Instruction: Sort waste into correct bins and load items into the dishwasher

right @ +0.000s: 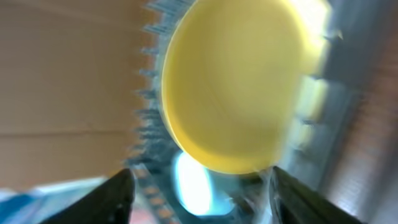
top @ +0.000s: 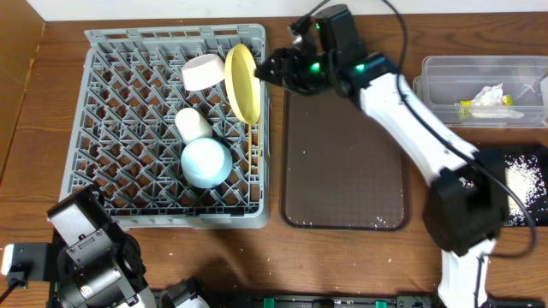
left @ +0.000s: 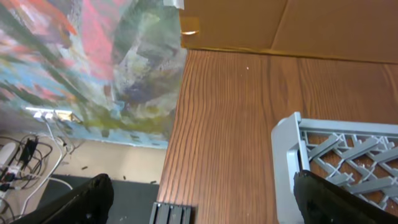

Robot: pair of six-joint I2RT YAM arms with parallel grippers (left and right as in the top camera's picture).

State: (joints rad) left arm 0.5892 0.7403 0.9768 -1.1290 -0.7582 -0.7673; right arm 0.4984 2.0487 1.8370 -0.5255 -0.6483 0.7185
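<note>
My right jaws (top: pixel 267 71) are spread wide at the right rim of the dishwasher rack (top: pixel 120 103), holding nothing. On the right wrist camera both fingers (right: pixel 115 199) sit far apart at the bottom corners, with the pale-yellow plate (right: pixel 233 87) filling the view just ahead of them. That picture is blurred, so I cannot tell whether a fingertip touches the plate. From overhead the plate stands on edge in the rack's upper right part, and the fingertips are just beside its right edge.

My left jaws (left: pixel 199 208) are also wide open and empty, low over the wooden surface (left: pixel 230 112). One corner of the rack is near the right-hand finger (left: pixel 329 202).

The rack also holds:
- the white bowl (top: pixel 204 72), tipped on its side just left of the plate
- the small white cup (top: pixel 193 124), below the bowl
- the light-blue bowl (top: pixel 206 162), below the cup

The dark-brown tray (top: pixel 347 162) lies beside the rack, with a few pale specks along its lower edge.

At the far right, the clear tub (top: pixel 445 64) holds the crumpled tissue (top: pixel 490 96) and the green-yellow wrapper (top: pixel 467 109). Below it, the black tub (top: pixel 538 218) holds whitish crumbs (top: pixel 518 175).
</note>
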